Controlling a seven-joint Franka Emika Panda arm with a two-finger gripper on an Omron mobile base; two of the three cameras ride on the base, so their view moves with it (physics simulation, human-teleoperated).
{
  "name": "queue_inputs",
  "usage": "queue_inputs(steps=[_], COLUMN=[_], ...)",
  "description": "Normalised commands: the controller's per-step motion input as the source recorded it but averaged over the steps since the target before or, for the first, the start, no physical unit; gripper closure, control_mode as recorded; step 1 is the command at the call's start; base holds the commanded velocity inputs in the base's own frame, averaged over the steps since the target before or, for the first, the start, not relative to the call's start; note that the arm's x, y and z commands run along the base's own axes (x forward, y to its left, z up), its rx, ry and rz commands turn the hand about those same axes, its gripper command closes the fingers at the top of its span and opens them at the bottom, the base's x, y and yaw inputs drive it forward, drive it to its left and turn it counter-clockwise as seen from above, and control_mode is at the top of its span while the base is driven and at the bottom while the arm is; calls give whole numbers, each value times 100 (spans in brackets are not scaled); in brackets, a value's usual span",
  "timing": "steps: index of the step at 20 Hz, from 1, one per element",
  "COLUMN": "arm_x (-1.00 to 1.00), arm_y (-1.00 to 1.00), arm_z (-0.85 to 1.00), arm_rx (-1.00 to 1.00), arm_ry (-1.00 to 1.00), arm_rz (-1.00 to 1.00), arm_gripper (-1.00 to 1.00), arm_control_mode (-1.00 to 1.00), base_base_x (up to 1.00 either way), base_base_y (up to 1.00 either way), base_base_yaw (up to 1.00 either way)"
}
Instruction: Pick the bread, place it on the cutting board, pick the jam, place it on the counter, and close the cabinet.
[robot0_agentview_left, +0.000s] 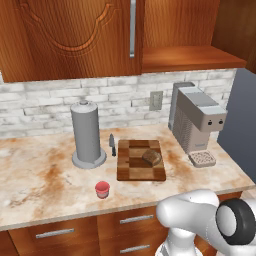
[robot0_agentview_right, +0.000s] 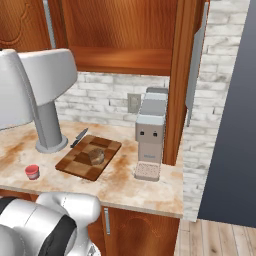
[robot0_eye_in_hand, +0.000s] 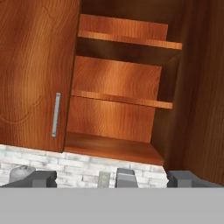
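Note:
The dark brown bread (robot0_agentview_left: 152, 158) (robot0_agentview_right: 96, 156) lies on the checkered cutting board (robot0_agentview_left: 135, 172) (robot0_agentview_right: 75, 165). In front of the board, the red jam (robot0_agentview_left: 102, 189) (robot0_agentview_right: 32, 171) stands on the blotched counter (robot0_agentview_left: 40, 175) (robot0_agentview_right: 125, 187). The cabinet (robot0_agentview_left: 70, 35) has its left door shut. Its right door (robot0_agentview_right: 185, 75) is swung out, baring empty shelves (robot0_eye_in_hand: 122, 100). My gripper (robot0_eye_in_hand: 113, 179) is open, high up and facing those shelves, fingertips (robot0_eye_in_hand: 39, 178) wide apart with nothing between them.
A tall grey cylinder (robot0_agentview_left: 87, 135) stands left of the board, with a knife (robot0_agentview_left: 112, 144) beside it. A grey coffee machine (robot0_agentview_left: 197, 120) (robot0_agentview_right: 150, 130) sits at the counter's right end, under the open cabinet. Drawers (robot0_agentview_left: 135, 219) run below the counter.

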Motion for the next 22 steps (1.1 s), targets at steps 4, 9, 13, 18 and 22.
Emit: queue_inputs(steps=[4,9,13,18,22], arm_x=[0,0,0,0,0], arm_y=[-33,-28,-20,-15,-13], arm_z=[-28,-25,-24,-22,-22], arm_rx=[0,0,0,0,0], arm_ry=[-4,-3,-6,-7,-8], arm_rz=[0,0,0,0,0], arm_gripper=[-100,-100,-100,-100,-100], arm_control_mode=[-100,-100,-100,-100,-100], base_base_x=[0,0,0,0,0], base_base_y=[0,0,0,0,0], base_base_yaw=[0,0,0,0,0])
